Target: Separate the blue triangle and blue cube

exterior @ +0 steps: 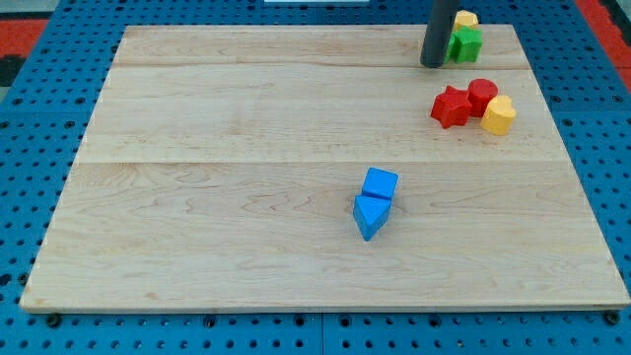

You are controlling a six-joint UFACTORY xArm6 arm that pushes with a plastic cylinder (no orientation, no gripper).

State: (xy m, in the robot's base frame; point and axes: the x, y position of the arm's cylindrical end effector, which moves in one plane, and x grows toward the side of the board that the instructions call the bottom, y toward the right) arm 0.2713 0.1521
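A blue cube [380, 183] and a blue triangle [370, 216] lie touching each other just right of the middle of the wooden board [197, 197], the triangle directly below the cube. My tip [432, 64] rests on the board near the view's top right, far above and to the right of both blue blocks, right beside a green block [465, 45].
A yellow block [465, 19] sits behind the green one at the top edge. A red star [451, 106], a red block [481, 95] and a yellow block [499, 115] are clustered at the right. Blue pegboard [30, 118] surrounds the board.
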